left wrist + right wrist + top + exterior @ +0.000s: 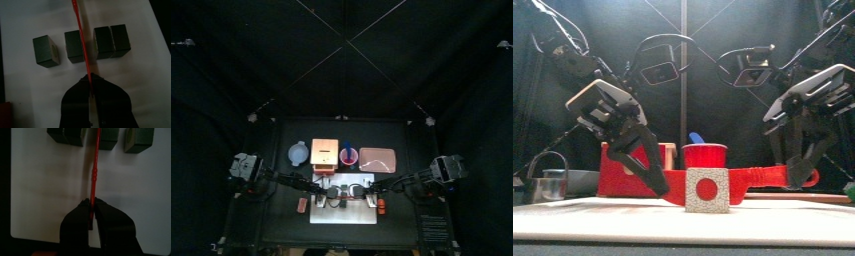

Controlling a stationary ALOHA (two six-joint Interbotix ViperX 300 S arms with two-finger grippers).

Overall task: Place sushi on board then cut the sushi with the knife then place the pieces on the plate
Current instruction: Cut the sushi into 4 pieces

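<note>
Closest to the front camera, one block of the sushi roll (708,190) stands end-on on the white cutting board (593,215), its pale face showing a red centre. Flanking it, the left gripper (651,168) hangs at the block's 10 o'clock and the right gripper (798,165) at its 2 o'clock, both reaching down toward the board, their jaws closed on a red knife. At 12 o'clock behind the block sits the red cup (704,156), with the blue knife (695,138) poking above its rim. The wooden box (617,172) shows its red drawer front at 9 o'clock, and the metal cutter (551,183) stands farther out the same way. Seen from the top, the board lies at 6 o'clock on the table (405,140), and the two arms, coming in from 9 and 3 o'clock, meet over it. At the board's 12 o'clock runs a row of the blue-grey bowl (298,153), the box, the cup and the pink tray (377,158), the tray apart from the board; the sushi is too small to make out here. The left wrist view shows that gripper's jaws pressed together on a thin red knife (80,40), seen edge-on. The knife runs out over the board between a single dark block and a joined pair, and another single block lies beside them. The right wrist view shows its jaws likewise clamped on a thin red knife that reaches out between the blocks. Both hold one and the same knife.
</note>
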